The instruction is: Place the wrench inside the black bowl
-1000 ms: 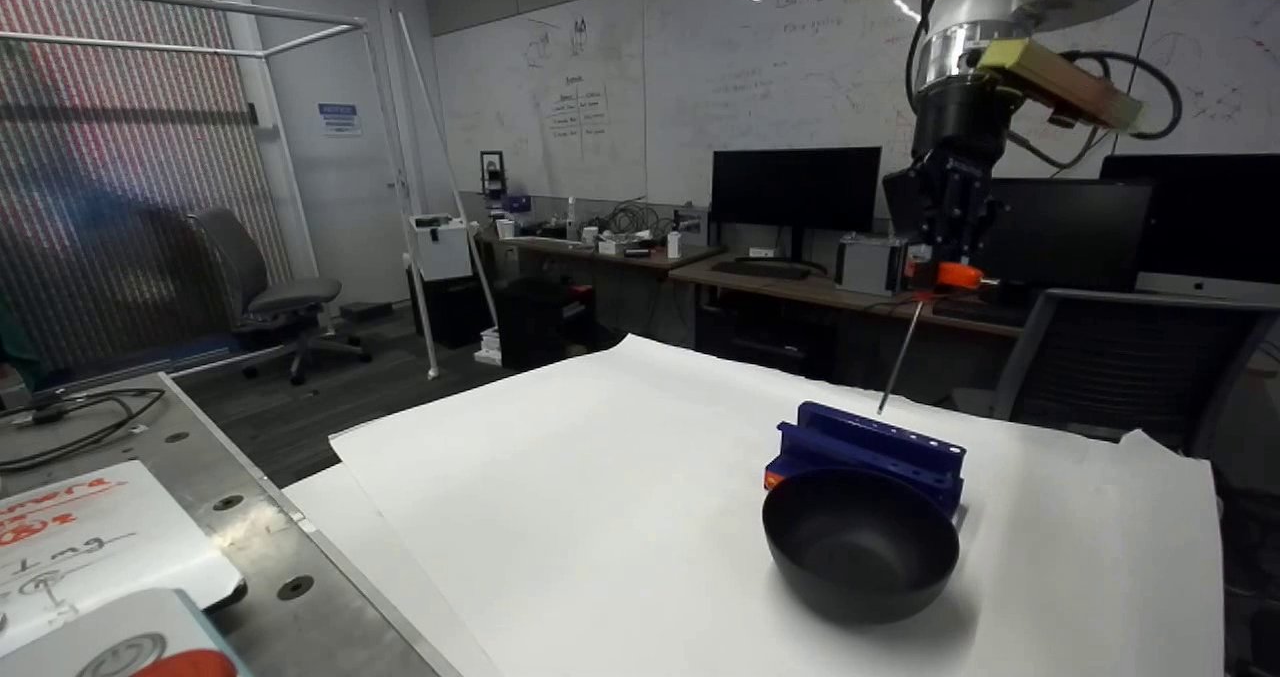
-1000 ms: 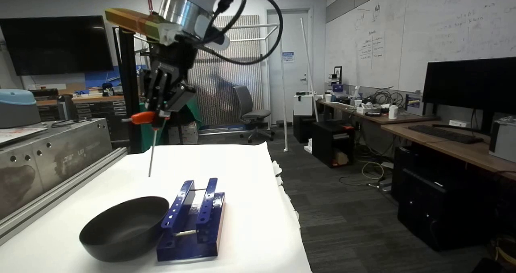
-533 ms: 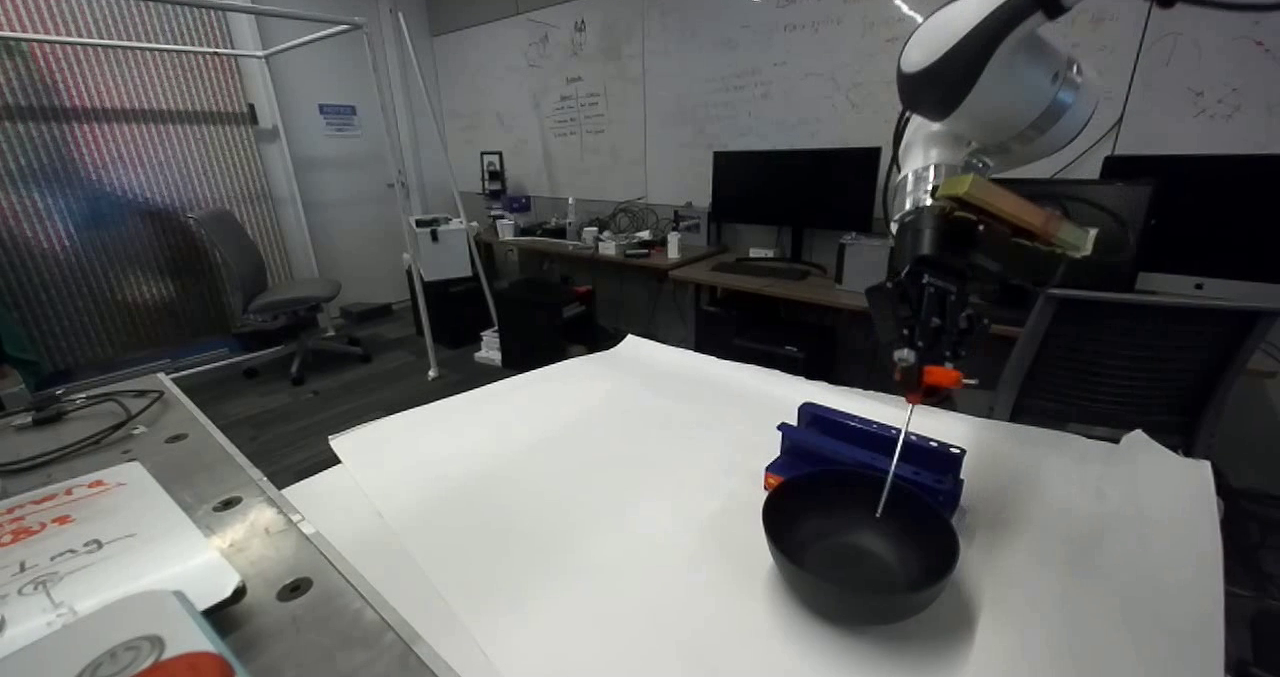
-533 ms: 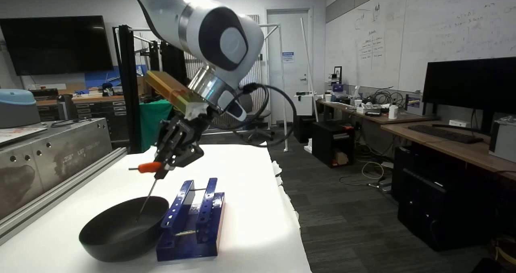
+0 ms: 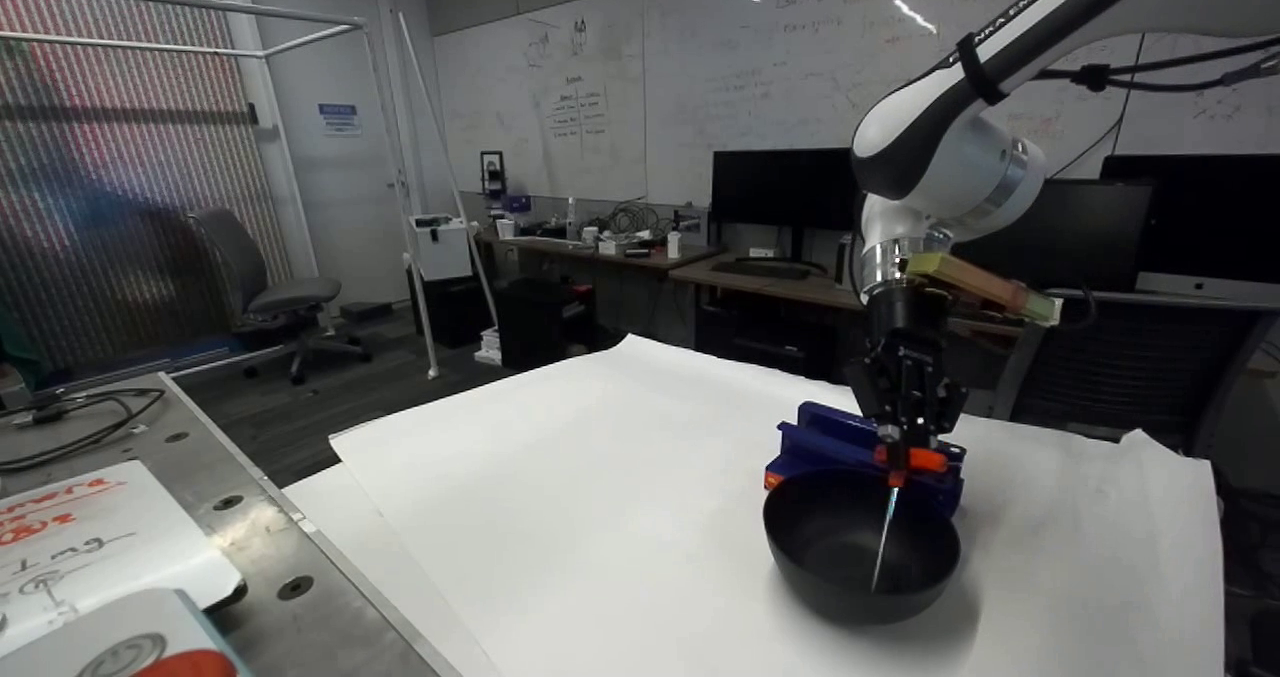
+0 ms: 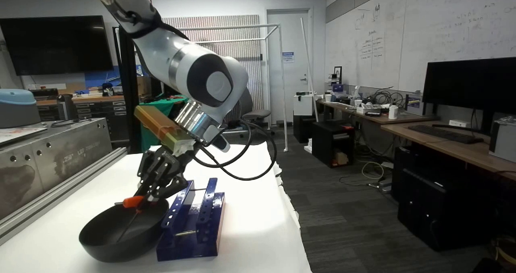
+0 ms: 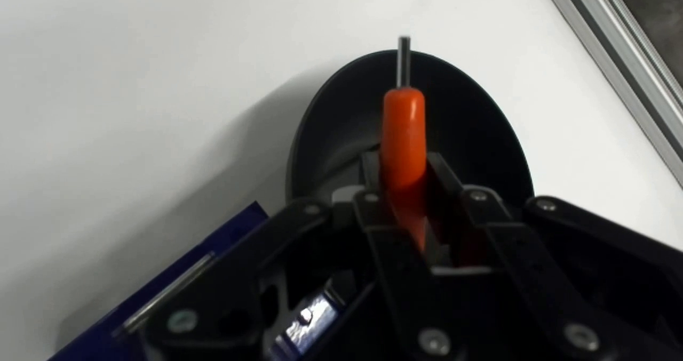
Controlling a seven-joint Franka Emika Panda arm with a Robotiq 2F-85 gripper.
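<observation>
The wrench [image 5: 928, 460] has an orange-red handle and a long thin metal shaft. It also shows in an exterior view [image 6: 132, 201] and in the wrist view [image 7: 404, 121]. My gripper [image 5: 902, 455] is shut on the handle, with a fingertip on each side of it in the wrist view [image 7: 404, 163]. The shaft points down at a tilt into the black bowl [image 5: 815, 567]; whether its tip touches the bowl's floor I cannot tell. The bowl also shows in an exterior view [image 6: 115, 251] and below the handle in the wrist view [image 7: 475, 121].
The dark blue ribbed rack [image 6: 189, 242] stands right beside the bowl, close to my gripper. It also shows in the wrist view [image 7: 235, 232]. White paper [image 5: 600, 517] covers the table. A metal rail [image 6: 80, 192] runs along one table edge.
My gripper has come down with the wrench in its grip, from above and behind the rack to just over the bowl. The shaft now reaches into the bowl. The bowl and rack have not moved.
</observation>
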